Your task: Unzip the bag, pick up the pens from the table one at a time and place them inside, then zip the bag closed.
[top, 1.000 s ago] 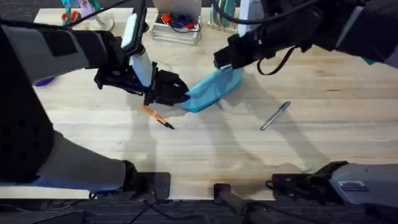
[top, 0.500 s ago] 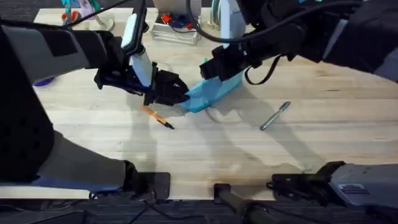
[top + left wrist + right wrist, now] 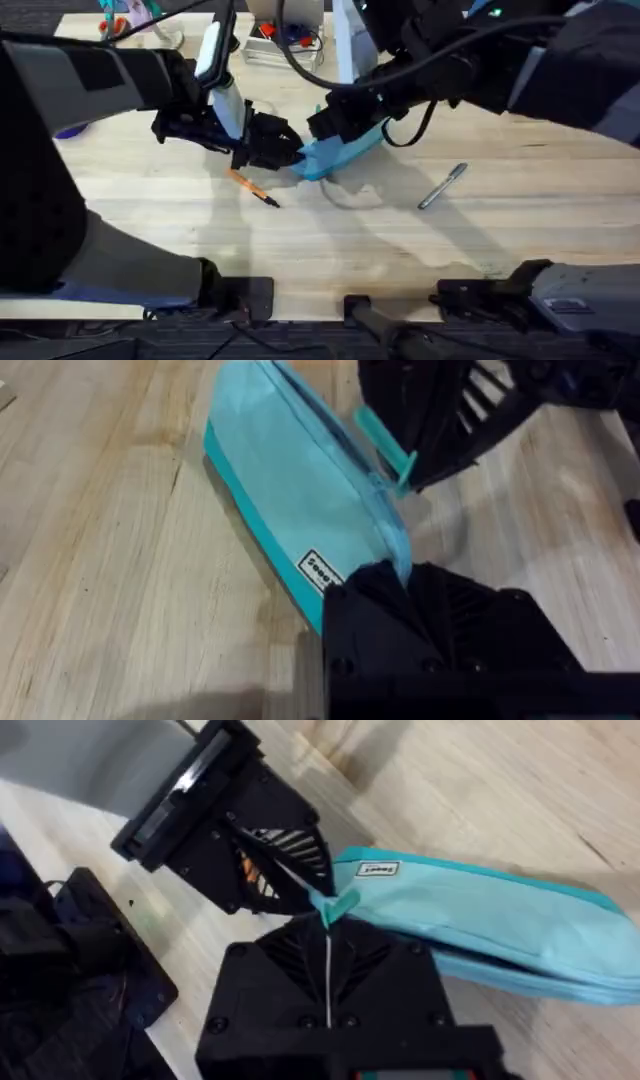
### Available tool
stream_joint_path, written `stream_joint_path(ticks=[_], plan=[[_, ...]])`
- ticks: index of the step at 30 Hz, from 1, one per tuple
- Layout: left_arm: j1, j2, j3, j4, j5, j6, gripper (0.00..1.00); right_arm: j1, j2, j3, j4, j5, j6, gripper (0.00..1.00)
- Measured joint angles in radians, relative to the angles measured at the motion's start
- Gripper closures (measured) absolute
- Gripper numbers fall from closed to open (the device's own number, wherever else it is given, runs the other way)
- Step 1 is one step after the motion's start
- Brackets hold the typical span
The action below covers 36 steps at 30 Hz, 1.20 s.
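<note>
The light blue bag lies slanted on the table, slightly left of centre. My left gripper is shut on the bag's left end. My right gripper is shut on the teal zipper pull, close beside the left gripper. The same pull shows in the left wrist view, at the bag's top seam near the held end. One pen, orange with a black tip, lies just in front of the left gripper. The other, silver-grey pen lies to the right, apart from the bag.
A clear box of clutter and colourful items stand along the table's back edge. A purple object peeks out at the left under my left arm. Bare wood spreads across the front of the table.
My right gripper has slid left along the top of the bag, from its right end to near the left gripper. The left gripper and both pens have stayed put.
</note>
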Motion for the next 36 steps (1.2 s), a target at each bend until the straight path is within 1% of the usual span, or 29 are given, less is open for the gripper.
stream_joint_path(ticks=[28, 36], plan=[[0.0, 0.0, 0.0, -0.002, 0.003, 0.0, 0.96, 0.083, 0.0, 0.0, 0.002, 0.014, 0.0, 0.971], [0.0, 0.0, 0.0, -0.002, 0.003, 0.0, 0.96, 0.089, 0.0, 0.0, 0.005, 0.014, 0.0, 0.97]])
